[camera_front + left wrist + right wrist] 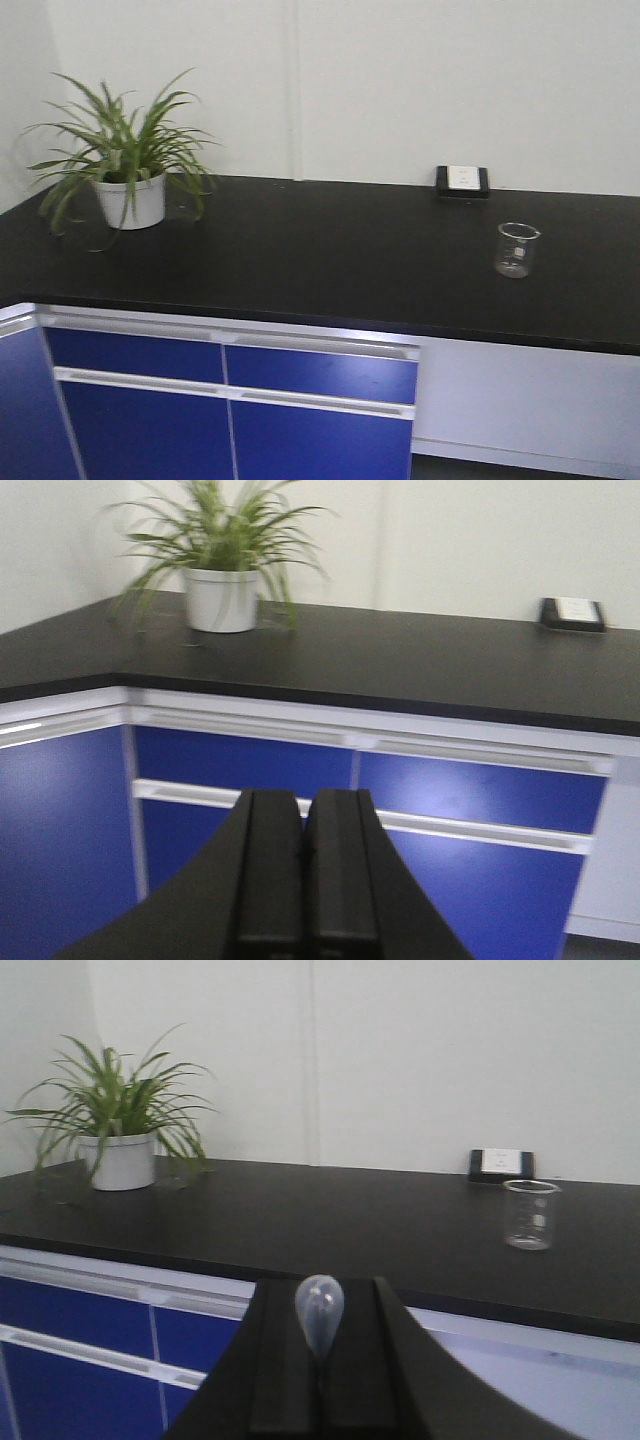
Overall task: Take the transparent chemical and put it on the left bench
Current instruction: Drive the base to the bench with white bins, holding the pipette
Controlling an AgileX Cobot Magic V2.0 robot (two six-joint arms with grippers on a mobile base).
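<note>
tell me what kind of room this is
Probably a laboratory: a long black benchtop over blue drawers, a clear glass beaker standing on it, and a translucent dropper held in the right hand.

Three views facing one counter (300,250)

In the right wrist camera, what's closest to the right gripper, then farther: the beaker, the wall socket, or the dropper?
1. Dropper: pinched in it, front centre.
2. Beaker: on the counter, right side.
3. Wall socket: behind the beaker, farthest back.
</note>
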